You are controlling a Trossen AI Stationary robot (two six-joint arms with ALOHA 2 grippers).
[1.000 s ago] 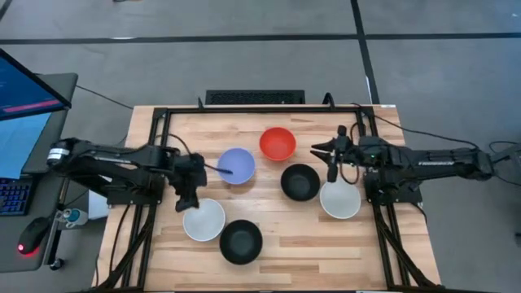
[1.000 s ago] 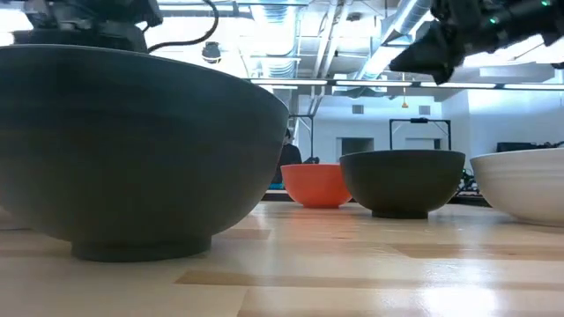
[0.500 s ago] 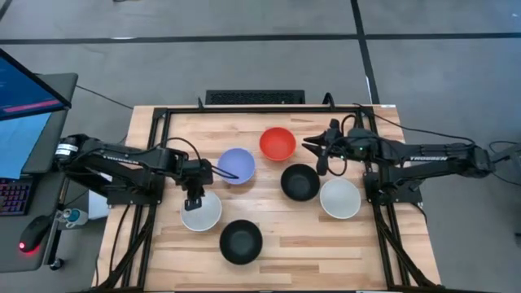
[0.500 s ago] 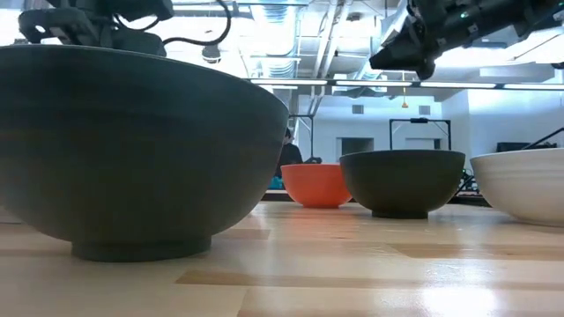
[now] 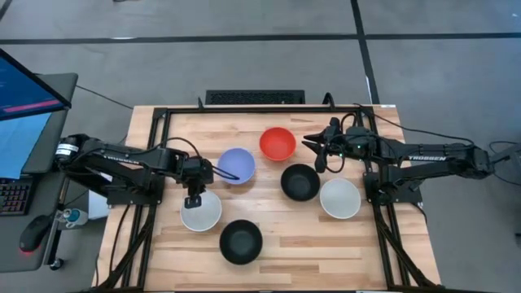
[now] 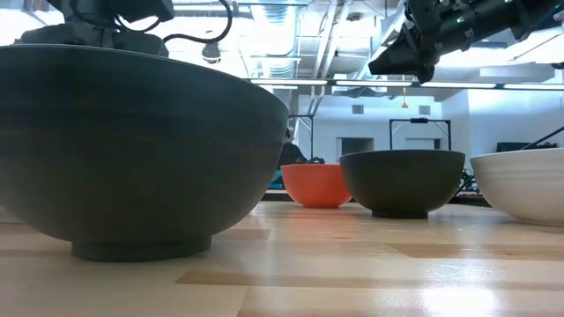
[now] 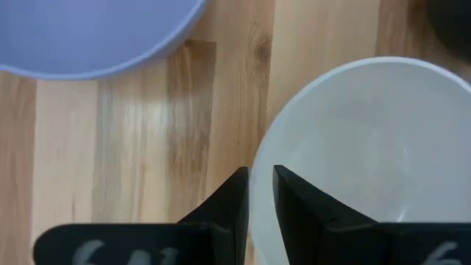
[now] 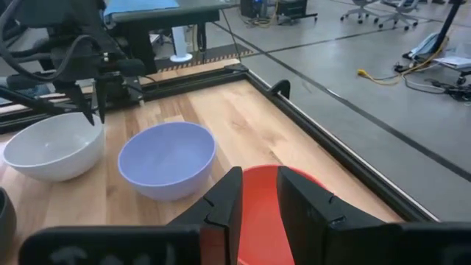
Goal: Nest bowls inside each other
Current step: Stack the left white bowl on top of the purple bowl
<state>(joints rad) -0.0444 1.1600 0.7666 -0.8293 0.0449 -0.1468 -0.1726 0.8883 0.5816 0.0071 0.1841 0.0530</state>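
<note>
Two white bowls, two black bowls, one red bowl, one lavender bowl.

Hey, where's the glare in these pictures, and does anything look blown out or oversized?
Low view: bright ceiling lights wash out the top, the table shows a sheen, and the near black bowl looms huge. Left wrist view: the white bowl and blue bowl fill the frame, cropped.

The right gripper is held nearly level with its fingers slightly parted just short of the red bowl. Beyond sit the lavender bowl and a white bowl, the left gripper at its rim.
</note>
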